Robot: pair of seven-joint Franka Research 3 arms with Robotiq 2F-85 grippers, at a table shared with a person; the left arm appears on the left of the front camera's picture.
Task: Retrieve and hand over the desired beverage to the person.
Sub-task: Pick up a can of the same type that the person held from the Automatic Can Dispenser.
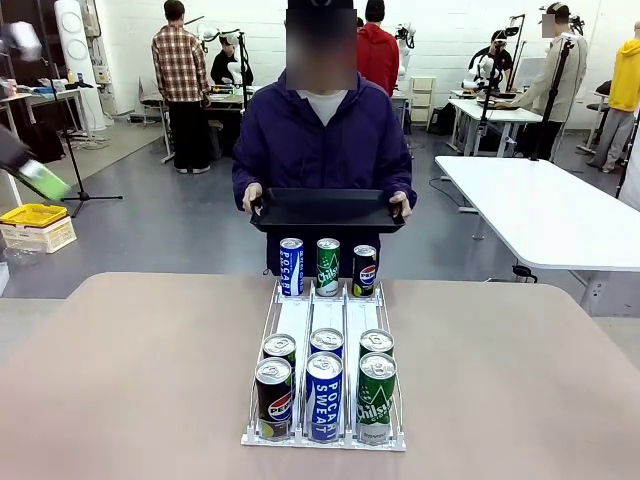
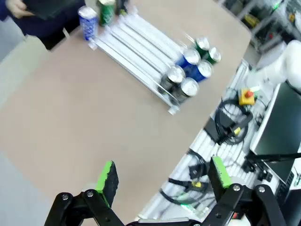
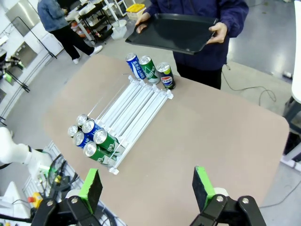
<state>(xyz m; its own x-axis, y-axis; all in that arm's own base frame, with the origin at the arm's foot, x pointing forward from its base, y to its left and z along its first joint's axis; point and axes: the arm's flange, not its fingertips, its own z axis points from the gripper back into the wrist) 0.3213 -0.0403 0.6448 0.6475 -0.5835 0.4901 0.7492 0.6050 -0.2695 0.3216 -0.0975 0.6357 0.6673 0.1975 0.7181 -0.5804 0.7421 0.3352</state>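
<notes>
The person in a dark purple hoodie stands at the table's far side and holds a black tray in both hands. A white wire rack lies on the tan table. At its far end stand a blue Pocari can, a green Chilsung can and a Pepsi can. Its near end holds two rows, fronted by Pepsi, Pocari Sweat and Chilsung. My left gripper hangs open high above the table's corner, blurred at far left. My right gripper is open, high over the table.
A white table stands at the back right and a yellow bin on the floor at left. Beside the table's robot side lie cables, a red stop button and a dark monitor. Other people stand far behind.
</notes>
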